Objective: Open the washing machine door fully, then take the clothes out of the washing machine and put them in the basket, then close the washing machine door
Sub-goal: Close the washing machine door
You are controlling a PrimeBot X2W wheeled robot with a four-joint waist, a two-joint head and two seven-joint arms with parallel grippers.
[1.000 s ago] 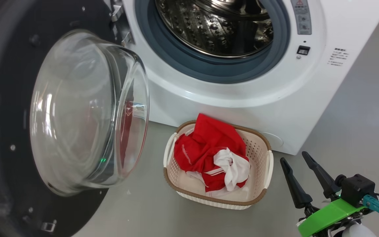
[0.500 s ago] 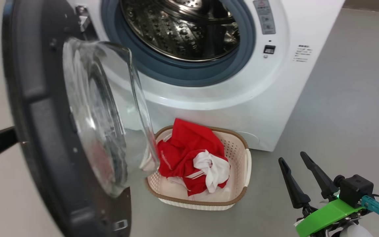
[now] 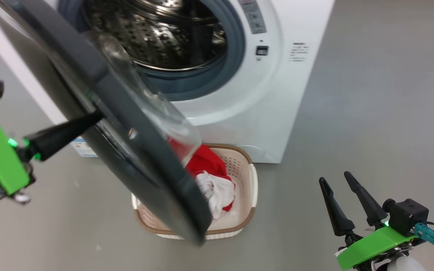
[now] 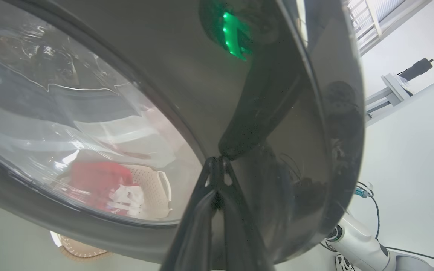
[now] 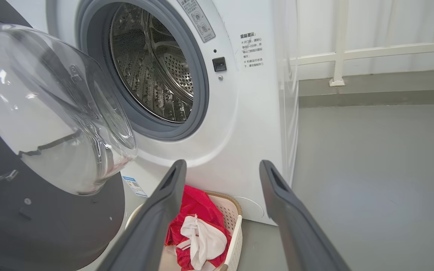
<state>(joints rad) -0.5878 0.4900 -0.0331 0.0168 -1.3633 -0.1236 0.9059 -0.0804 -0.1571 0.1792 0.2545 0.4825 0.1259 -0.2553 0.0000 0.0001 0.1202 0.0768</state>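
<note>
The glossy black washing machine door (image 3: 134, 150) stands half swung, edge-on in the head view, its glass bowl (image 5: 43, 113) facing the steel drum (image 3: 156, 34) of the white washing machine (image 3: 277, 94). My left gripper (image 3: 97, 116) is shut with nothing in it, its tips (image 4: 217, 160) touching the door's outer face. The red and white clothes (image 3: 213, 180) lie in the cream basket (image 3: 249, 177) on the floor in front of the machine, partly hidden by the door. My right gripper (image 3: 334, 177) hangs open to the right of the basket, fingers (image 5: 171, 188) apart and holding nothing.
Bare grey floor (image 3: 371, 113) stretches to the right of the machine. A white railing (image 5: 337, 52) and wall run behind it. A small blue label sticker (image 3: 83, 146) sits low on the machine's front. The door's lower edge hangs over the basket.
The door has swung from wide open towards the machine, with my shut left gripper coming into view against its outer face. The head camera has turned. My right gripper has moved away from the basket.
</note>
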